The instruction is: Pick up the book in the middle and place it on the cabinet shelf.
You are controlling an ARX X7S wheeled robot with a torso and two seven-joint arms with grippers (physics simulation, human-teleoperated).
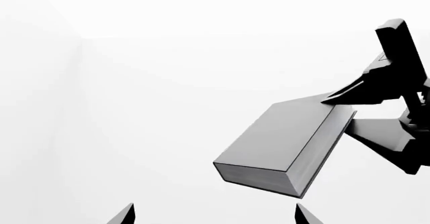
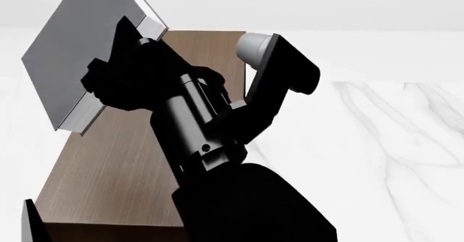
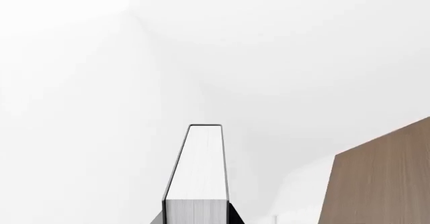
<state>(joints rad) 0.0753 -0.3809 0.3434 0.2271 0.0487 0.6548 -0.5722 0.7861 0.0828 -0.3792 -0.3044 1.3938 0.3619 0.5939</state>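
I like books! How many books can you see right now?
1. The grey book is held up in the right gripper, above the cabinet shelf. Others may be hidden.

White marble-veined floor (image 2: 392, 144) beneath plain white walls (image 2: 326, 2).

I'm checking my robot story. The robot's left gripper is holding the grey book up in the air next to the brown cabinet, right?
Nearly. The right gripper holds the grey book, not the left one. The left wrist view shows the left gripper open and empty, looking at the book gripped by the other arm. The book is up in the air by the brown cabinet.
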